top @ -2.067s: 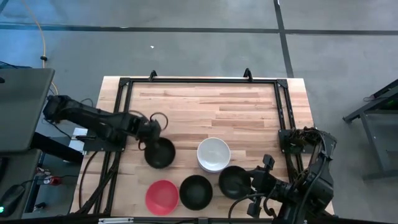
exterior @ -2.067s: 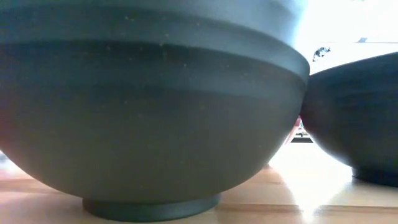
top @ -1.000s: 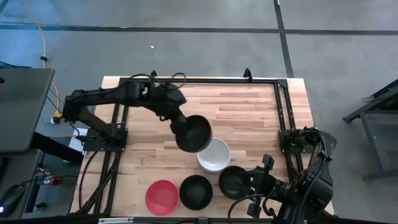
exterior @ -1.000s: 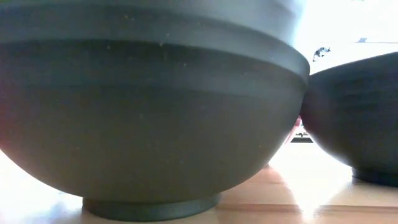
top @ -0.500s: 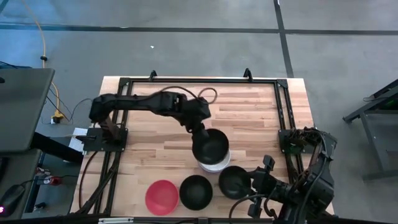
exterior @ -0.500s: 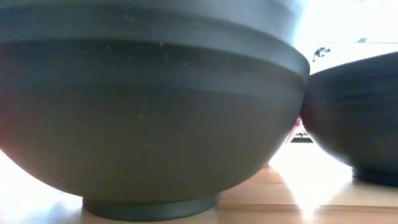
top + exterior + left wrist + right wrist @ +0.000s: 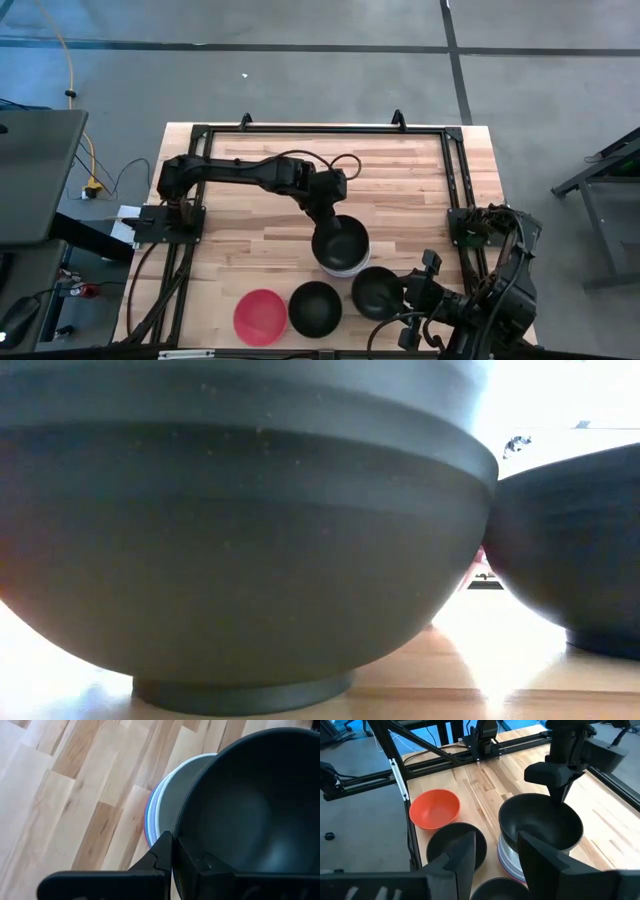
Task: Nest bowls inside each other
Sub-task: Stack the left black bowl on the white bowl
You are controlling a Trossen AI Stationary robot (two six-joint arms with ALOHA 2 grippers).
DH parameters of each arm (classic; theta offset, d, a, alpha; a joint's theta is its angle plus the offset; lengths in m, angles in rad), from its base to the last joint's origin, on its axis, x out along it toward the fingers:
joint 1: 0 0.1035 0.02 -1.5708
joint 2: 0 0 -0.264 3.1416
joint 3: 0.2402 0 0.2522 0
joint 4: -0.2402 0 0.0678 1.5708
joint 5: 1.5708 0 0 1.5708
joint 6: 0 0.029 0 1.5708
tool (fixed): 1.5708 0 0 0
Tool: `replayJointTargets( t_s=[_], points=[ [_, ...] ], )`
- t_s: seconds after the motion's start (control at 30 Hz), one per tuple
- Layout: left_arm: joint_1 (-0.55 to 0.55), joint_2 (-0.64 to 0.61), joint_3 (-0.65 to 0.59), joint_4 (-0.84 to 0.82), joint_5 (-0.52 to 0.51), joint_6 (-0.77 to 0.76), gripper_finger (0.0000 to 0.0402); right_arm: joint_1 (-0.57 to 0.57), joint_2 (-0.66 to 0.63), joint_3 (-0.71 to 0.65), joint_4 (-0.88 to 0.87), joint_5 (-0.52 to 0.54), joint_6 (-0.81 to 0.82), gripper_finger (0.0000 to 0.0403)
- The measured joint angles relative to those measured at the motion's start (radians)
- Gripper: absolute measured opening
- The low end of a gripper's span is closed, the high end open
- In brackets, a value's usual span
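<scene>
My left gripper [image 7: 330, 212] is shut on a black bowl [image 7: 341, 240] and holds it right over a stack of bowls [image 7: 345, 266] with a white one on top; blue and magenta rims [image 7: 150, 815] show beneath. Whether the black bowl's bottom touches the stack, I cannot tell. Near the table's front edge stand a red bowl [image 7: 260, 316] and two more black bowls [image 7: 315, 308] [image 7: 378, 290], each on its foot. My right gripper [image 7: 495, 862] waits open at the near right, above the right black bowl. My left gripper pinches the black bowl's rim wall [image 7: 176, 845] on its far-left side, one finger [image 7: 162, 854] outside and the other [image 7: 200, 865] inside. The fingers slant down from the table's far left. The bowl stays open side up, slightly tilted, over the stack.
A black metal frame [image 7: 200, 135] runs round the table's edges. Bare wood [image 7: 390, 175] lies free across the far half of the table. In the low view the two near black bowls [image 7: 240, 540] [image 7: 570, 540] fill the picture.
My left gripper, still shut on the black bowl, has carried it toward the table's right and up, from beside the white-topped stack to directly over it. My right gripper has kept still.
</scene>
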Motion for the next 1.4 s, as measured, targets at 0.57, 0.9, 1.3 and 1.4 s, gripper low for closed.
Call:
replayJointTargets(
  t_s=[0.57,0.9,1.3,1.4],
  points=[
    [0.014,0.056,-0.002,-0.023,-0.069,0.039,0.0,0.0,0.001,0.0,-0.002,0.0,0.026,0.0118],
    [0.068,0.057,-0.002,-0.054,-0.108,0.076,0.0,0.0,0.001,0.0,-0.003,0.0,0.026,0.0118],
    [0.13,0.054,-0.002,-0.115,-0.126,0.123,0.0,0.0,0.001,0.0,-0.003,0.0,0.026,0.0118],
    [0.134,0.054,-0.002,-0.115,-0.123,0.137,0.0,0.0,0.001,0.0,-0.003,0.0,0.026,0.0118]
  ],
)
